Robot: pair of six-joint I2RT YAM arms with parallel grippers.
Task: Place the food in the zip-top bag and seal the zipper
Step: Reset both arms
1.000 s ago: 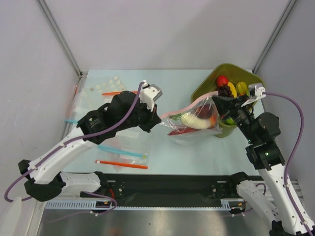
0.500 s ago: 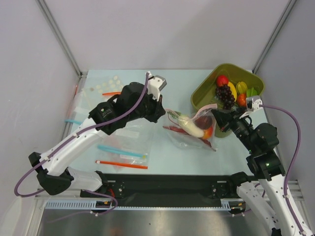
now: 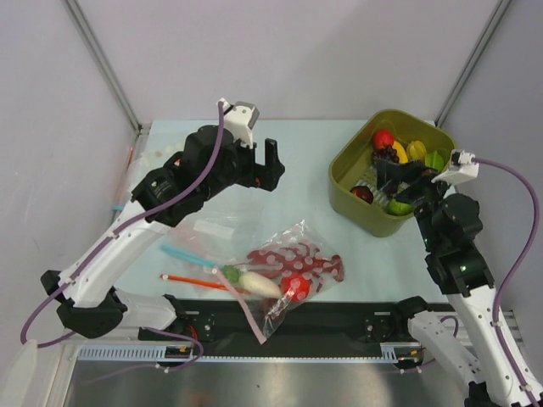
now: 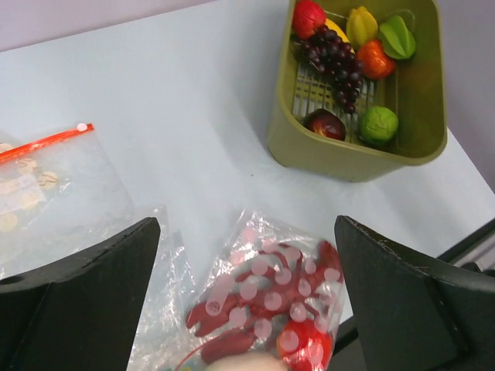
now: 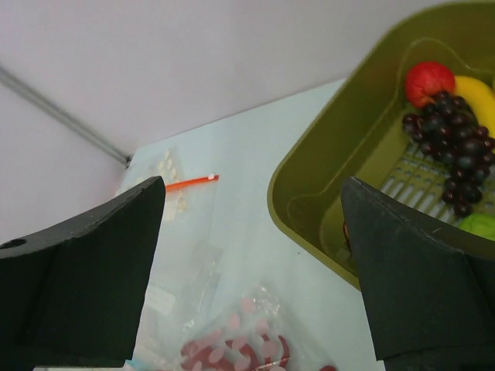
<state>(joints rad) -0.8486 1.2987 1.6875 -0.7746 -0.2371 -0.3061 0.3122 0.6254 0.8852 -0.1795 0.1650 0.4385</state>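
Observation:
The zip-top bag (image 3: 284, 275) lies crumpled at the table's front edge, held by nothing. The food shows through it: a red lobster (image 3: 297, 259), a white radish (image 3: 254, 282) and a red tomato (image 3: 295, 287). Its pale pink zipper (image 3: 251, 319) hangs over the black rail. My left gripper (image 3: 273, 165) hovers open, well behind the bag. In the left wrist view the bag (image 4: 271, 294) sits below between the spread fingers of that gripper (image 4: 246, 224). My right gripper (image 3: 397, 182) stands open over the green bin, and its wrist view catches the bag (image 5: 247, 340) at the bottom edge.
An olive-green bin (image 3: 344, 199) of toy fruit, with grapes (image 4: 332, 58) in it, stands at the back right. Flat clear bags with orange-red strips (image 3: 199, 282) and a blue strip (image 3: 182, 254) lie on the left half of the table.
Both grippers opened and let go of the bag. It dropped from mid-air near the bin to the table's front edge. The left arm pulled back, and the right gripper swung over the bin.

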